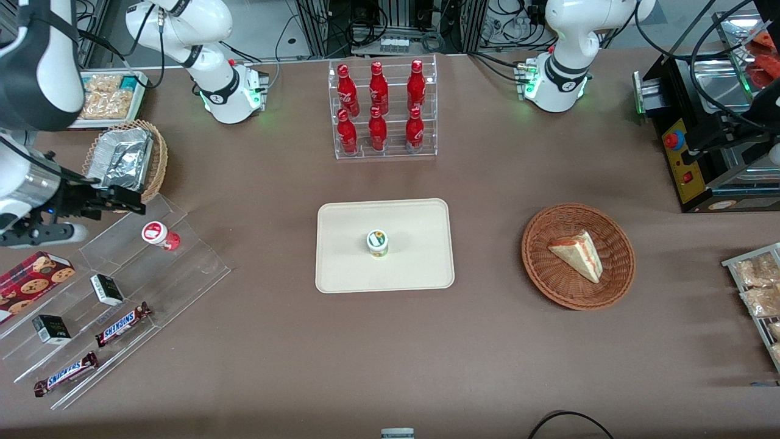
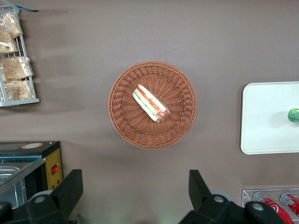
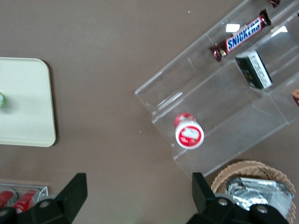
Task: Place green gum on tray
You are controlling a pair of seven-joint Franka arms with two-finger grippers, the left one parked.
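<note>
Green gum (image 1: 378,242) is standing upright near the middle of the tray (image 1: 341,268), so placement looks done; the hand (image 1: 125,201) is hanging empty with fingers spread wide over the acrylic rack (image 1: 183,268) toward the working arm's end, needing only parking.

light: bright, even — shadows soft | focus: sharp (acrylic glares)
</note>
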